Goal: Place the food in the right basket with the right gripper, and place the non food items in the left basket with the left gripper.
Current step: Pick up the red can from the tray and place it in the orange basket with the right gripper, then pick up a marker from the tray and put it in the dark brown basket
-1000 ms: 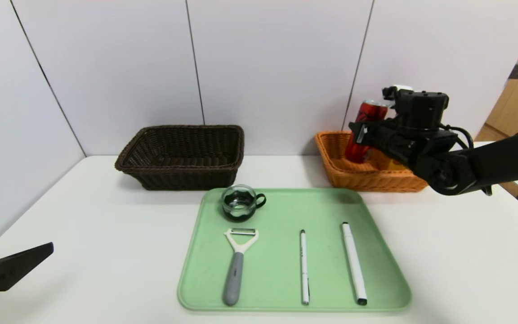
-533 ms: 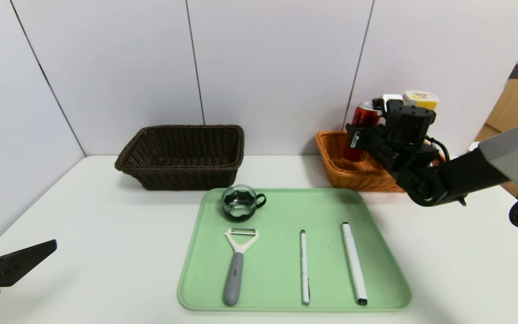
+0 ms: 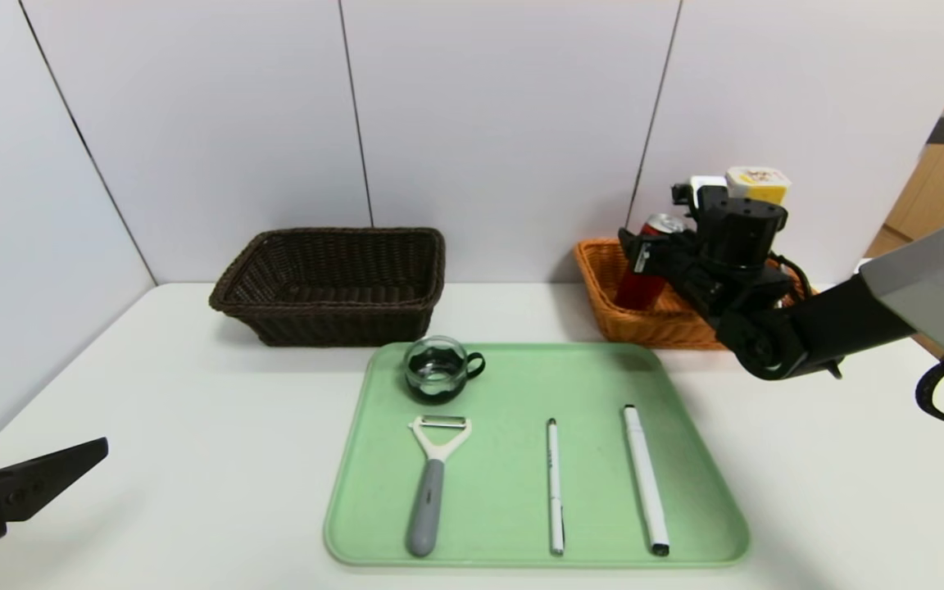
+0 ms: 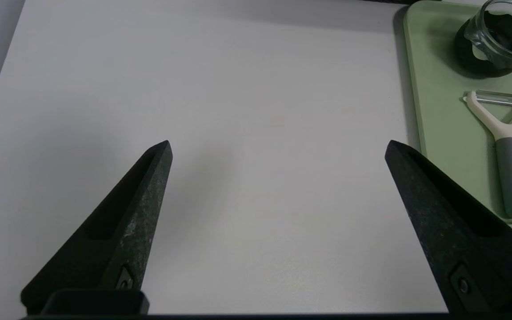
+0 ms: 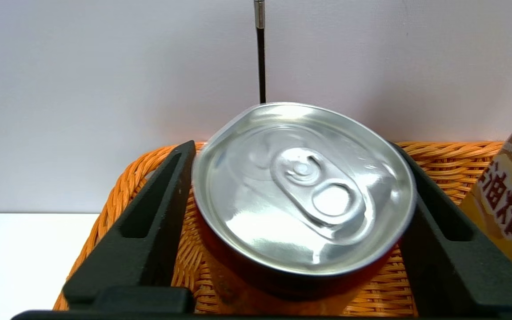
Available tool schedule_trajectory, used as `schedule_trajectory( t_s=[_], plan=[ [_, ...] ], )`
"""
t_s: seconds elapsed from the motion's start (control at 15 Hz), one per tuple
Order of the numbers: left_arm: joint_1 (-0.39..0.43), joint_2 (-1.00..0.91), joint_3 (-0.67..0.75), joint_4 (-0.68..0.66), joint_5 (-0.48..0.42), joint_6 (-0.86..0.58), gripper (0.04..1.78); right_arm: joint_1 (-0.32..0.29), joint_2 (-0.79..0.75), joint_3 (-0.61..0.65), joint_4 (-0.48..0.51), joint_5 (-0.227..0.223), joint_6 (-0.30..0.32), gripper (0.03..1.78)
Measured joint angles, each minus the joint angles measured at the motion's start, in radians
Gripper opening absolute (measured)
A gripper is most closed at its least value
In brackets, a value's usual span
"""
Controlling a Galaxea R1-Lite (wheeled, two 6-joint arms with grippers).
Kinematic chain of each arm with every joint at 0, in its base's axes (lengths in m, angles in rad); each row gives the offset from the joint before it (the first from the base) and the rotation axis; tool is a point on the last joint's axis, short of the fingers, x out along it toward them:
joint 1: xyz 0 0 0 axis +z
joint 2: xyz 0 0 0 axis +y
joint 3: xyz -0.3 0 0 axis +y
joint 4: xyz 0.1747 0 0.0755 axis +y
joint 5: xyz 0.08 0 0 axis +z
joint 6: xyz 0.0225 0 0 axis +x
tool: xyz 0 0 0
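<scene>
- Where the table (image 3: 193, 492) meets its near left corner, the left gripper (image 4: 278, 149) hovers parked, fingers spread wide with nothing between them.
- Green tray (image 3: 521, 385), centre of table, holds 4 non-food items.
- Peeler (image 3: 433, 483), near left on tray: white head toward the far side, grey handle toward the near edge.
- Thin white pen (image 3: 554, 487), right of the peeler, lying near-to-far.
- White marker (image 3: 645, 479), right of the pen, black tip at the near end.
- Dark glass cup (image 3: 437, 370), far left corner of tray, upright, handle to the right.
- Dark brown basket (image 3: 333, 283), far left, beyond the tray.
- Orange basket (image 3: 603, 287), far right, by the wall.
- Red can (image 5: 302, 186), inside the orange basket at its left end, tilted; its base is hidden, so contact with the basket floor cannot be told.
- Right gripper (image 5: 300, 209), over the orange basket, both fingers opening around the can's sides just under the silver top.
- Yellow snack box (image 3: 757, 184), upright in the orange basket, right of the can.
</scene>
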Motion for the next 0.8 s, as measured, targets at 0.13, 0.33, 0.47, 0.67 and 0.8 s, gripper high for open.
schedule_trajectory(
  t_s=[0.13,0.33,0.47,0.67,0.8],
  plan=[
    [0.000,0.000,0.000,0.000,0.000,0.000,1.69,0.001,-0.026,-0.003,0.019,0.002,0.000,1.46],
    [0.000,0.002,-0.002,0.000,-0.005,0.000,1.69,0.011,-0.126,-0.018,0.143,0.009,0.002,1.54],
    [0.000,0.005,-0.006,0.001,-0.005,-0.002,1.69,0.018,-0.225,-0.046,0.301,0.016,0.009,1.58],
    [0.000,0.040,-0.055,0.004,0.001,-0.042,1.69,0.040,-0.376,-0.155,0.674,0.035,0.056,1.62],
    [0.000,0.080,-0.118,0.004,0.002,-0.076,1.69,0.074,-0.450,-0.267,0.994,0.086,0.130,1.64]
  ],
)
